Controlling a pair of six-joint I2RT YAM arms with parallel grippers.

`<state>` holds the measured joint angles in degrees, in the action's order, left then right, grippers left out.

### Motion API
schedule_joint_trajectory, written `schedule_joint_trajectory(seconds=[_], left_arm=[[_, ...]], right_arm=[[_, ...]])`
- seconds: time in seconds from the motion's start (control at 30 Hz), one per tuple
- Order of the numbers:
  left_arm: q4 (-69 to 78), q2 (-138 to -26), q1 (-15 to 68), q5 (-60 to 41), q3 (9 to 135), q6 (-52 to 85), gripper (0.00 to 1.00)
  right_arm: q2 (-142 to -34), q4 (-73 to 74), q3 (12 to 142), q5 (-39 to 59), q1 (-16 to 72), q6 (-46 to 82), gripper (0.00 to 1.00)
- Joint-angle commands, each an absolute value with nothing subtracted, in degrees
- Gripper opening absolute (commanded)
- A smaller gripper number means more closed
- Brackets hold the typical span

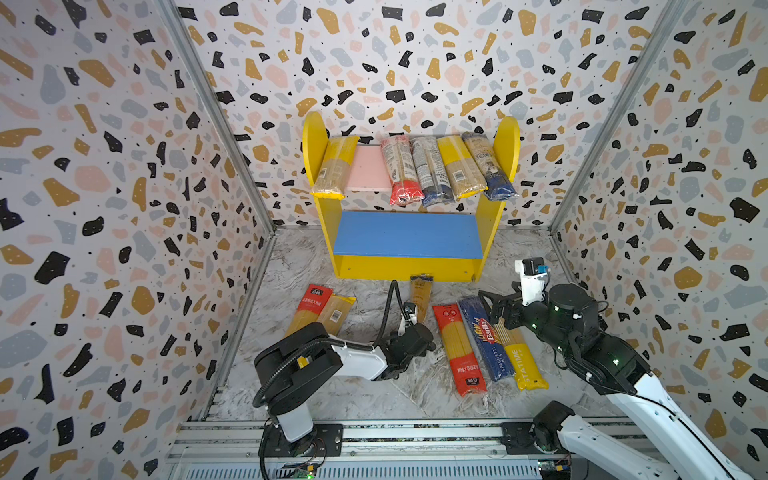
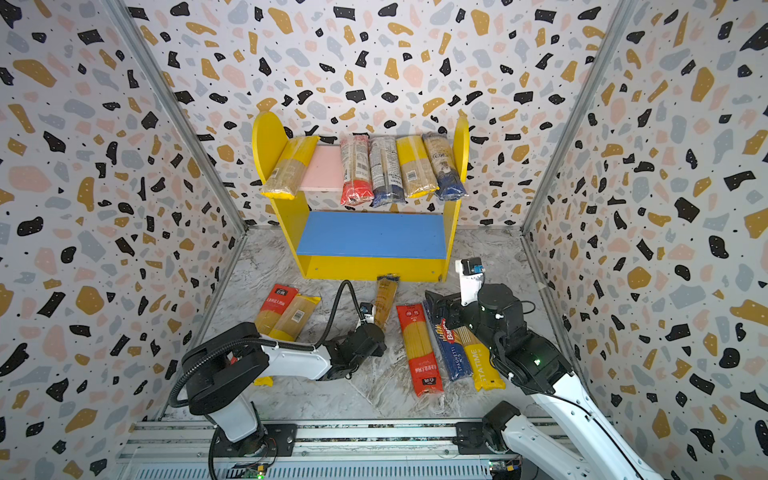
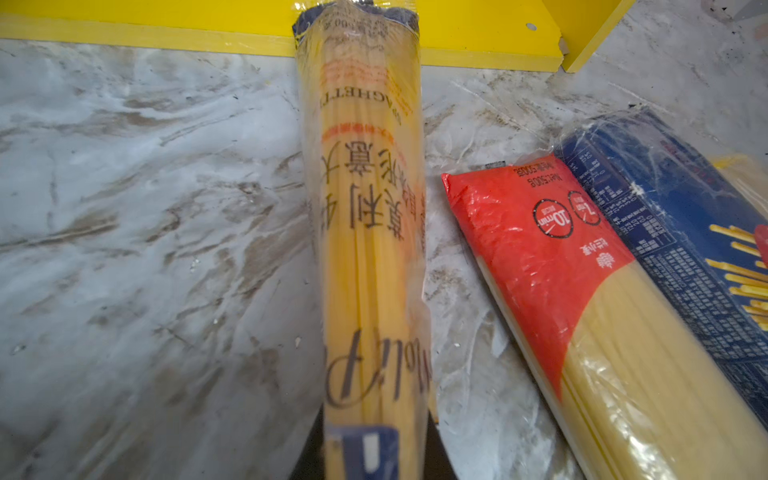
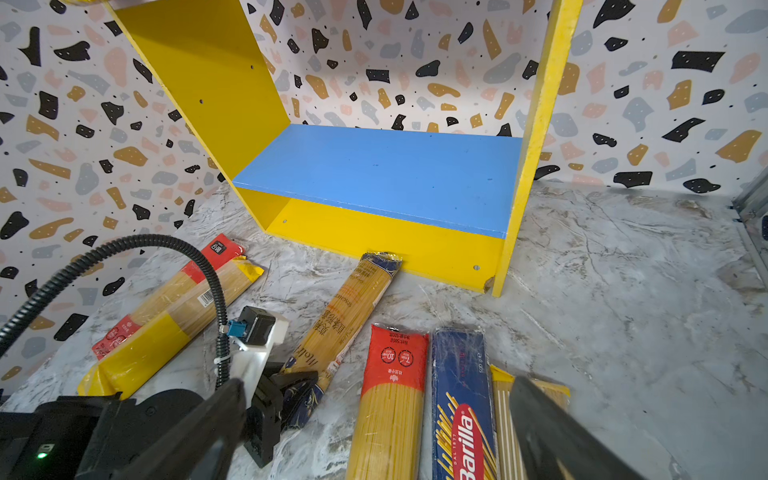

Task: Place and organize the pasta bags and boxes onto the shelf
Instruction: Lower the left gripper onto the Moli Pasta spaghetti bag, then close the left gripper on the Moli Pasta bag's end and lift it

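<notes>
The shelf (image 1: 407,268) stands at the back, its blue lower board (image 1: 407,235) bare. Several pasta packs (image 1: 432,170) lie across the pink upper board (image 1: 368,168). On the floor a dark-blue-ended spaghetti pack (image 1: 420,293) (image 3: 365,208) (image 4: 349,316) touches the shelf's yellow base with its far end. My left gripper (image 1: 409,320) (image 3: 370,449) (image 4: 291,386) is shut on its near end. My right gripper (image 1: 496,309) (image 4: 382,428) hangs open above a red-ended pack (image 1: 459,349) (image 4: 392,399) and the blue Barilla box (image 1: 484,336) (image 4: 461,399).
A yellow STATIME pack (image 1: 523,361) lies right of the Barilla box. On the left floor a red-ended pack (image 1: 309,309) and a yellow-ended pack (image 1: 338,313) lie side by side. Patterned walls close in three sides. An aluminium rail (image 1: 415,432) runs along the front.
</notes>
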<state>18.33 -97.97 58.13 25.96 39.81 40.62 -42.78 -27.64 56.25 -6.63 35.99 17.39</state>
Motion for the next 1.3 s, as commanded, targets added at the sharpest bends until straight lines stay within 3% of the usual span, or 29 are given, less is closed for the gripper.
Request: schedule_joint_trajectory(seconds=[0.0, 0.43, 0.97, 1.27], left_arm=[[8.6, -98.1, 58.0, 24.2, 36.4, 37.6, 0.0], [2.9, -87.7, 58.0, 27.8, 36.2, 34.0, 0.0], [-16.0, -54.4, 58.0, 32.4, 36.5, 32.4, 0.0], [-28.1, -43.5, 58.1, 34.8, 42.5, 31.7, 0.0]], right_arm=[[-42.8, -26.4, 58.9, -6.1, 36.2, 16.8, 0.99], [-44.0, -26.2, 60.0, -4.7, 36.2, 18.0, 0.99], [-47.5, -24.2, 62.6, -3.7, 36.5, 18.5, 0.99], [-49.9, -23.9, 65.3, -3.8, 37.7, 17.8, 0.99]])
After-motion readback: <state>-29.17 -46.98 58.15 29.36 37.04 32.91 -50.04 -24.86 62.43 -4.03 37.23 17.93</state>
